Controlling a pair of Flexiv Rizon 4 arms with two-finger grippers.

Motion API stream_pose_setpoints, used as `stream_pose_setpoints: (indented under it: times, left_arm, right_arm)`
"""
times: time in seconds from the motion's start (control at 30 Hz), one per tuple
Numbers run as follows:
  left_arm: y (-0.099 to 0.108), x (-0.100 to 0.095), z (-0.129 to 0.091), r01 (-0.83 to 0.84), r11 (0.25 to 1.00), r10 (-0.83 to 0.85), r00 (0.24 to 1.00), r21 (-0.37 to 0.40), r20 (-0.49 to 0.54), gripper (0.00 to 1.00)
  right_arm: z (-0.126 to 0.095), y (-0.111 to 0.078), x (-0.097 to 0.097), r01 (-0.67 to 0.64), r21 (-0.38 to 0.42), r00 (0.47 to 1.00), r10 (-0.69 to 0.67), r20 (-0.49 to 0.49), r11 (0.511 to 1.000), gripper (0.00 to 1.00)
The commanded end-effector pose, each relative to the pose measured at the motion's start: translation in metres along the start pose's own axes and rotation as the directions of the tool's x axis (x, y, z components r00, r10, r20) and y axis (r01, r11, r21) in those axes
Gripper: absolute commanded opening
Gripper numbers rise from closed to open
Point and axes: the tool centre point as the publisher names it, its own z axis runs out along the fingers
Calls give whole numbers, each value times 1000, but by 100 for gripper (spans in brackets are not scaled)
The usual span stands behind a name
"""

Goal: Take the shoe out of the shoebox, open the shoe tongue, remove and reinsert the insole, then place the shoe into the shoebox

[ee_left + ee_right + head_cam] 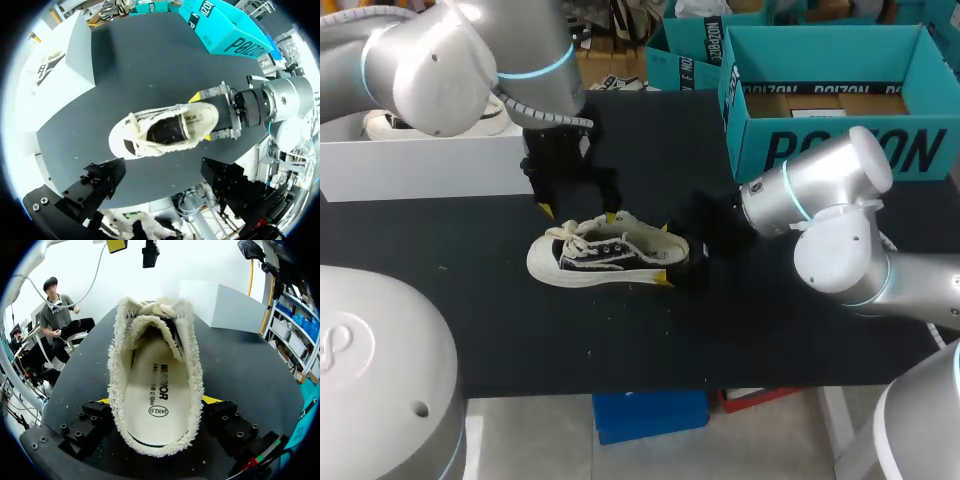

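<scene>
One shoe, upright on table, outside the box: likely light, soft above, stiffer underneath. My right pincer clamps its rear from both sides, probably the firmest hold; left pincer, wide open, hangs over laces.

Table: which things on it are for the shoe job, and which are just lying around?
For the job: shoe, its insole, white box (likely the shoebox), other shoe in it.
Just lying about: teal box.

The black, yellow-tipped left gripper is held pointing downward, fingers spread apart. The matching right gripper is laid level, clamped from both sides on the heel of a cream fleecy sneaker.
</scene>
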Motion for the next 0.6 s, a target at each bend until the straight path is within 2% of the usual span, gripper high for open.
stream_pose_setpoints:
  times: [0.03,0.2,0.33,0.6]
  left_arm:
    - [-22,20,15,29,996,-16,988,-88,151,100]
    - [-28,32,26,38,992,-17,984,-119,175,100]
    - [-34,34,35,52,990,-24,978,-128,209,100]
    - [-44,39,54,58,991,-13,935,-118,354,100]
  right_arm:
    - [2,2,-1,-2,4,1000,2,1,1000,0]
    - [2,2,-1,-2,4,1000,2,1,1000,0]
    - [2,2,-1,-2,4,1000,2,1,1000,0]
    - [2,2,-1,-2,4,1000,2,1,1000,0]
